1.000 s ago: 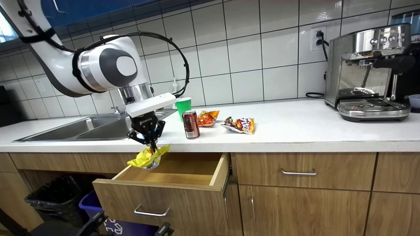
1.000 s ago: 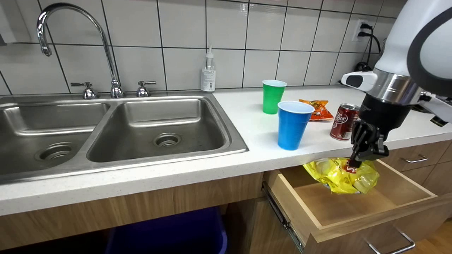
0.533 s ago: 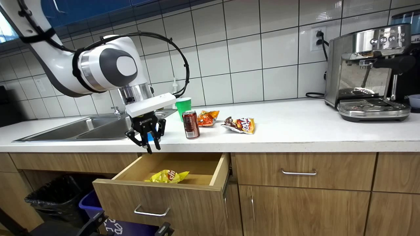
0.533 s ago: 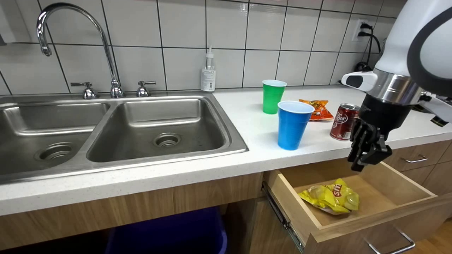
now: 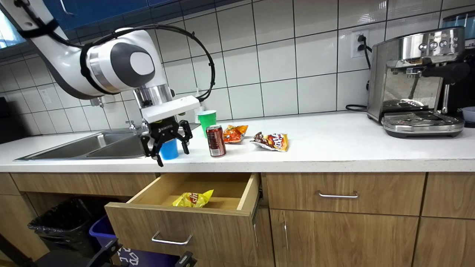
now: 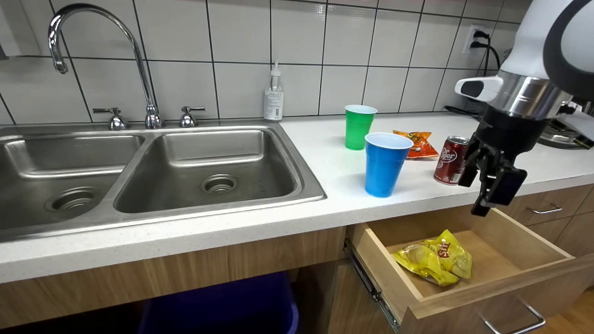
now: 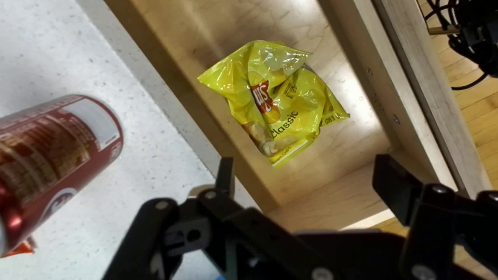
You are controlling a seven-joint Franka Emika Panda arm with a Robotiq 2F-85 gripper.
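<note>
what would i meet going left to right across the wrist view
Red soda can → yellow chip bag → black equipment with cables. The counter, drawer and open hand spread too widely to place in the order.

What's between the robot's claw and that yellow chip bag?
Only air: in both exterior views, the gripper hangs above and apart from the yellow chip bag in the drawer; the wrist view shows nothing covering the bag.

In an exterior view, yellow bag (image 5: 193, 199) partly hidden behind the drawer front (image 5: 211, 230), blue cup (image 5: 169, 150) behind the pincer (image 5: 173, 157).
</note>
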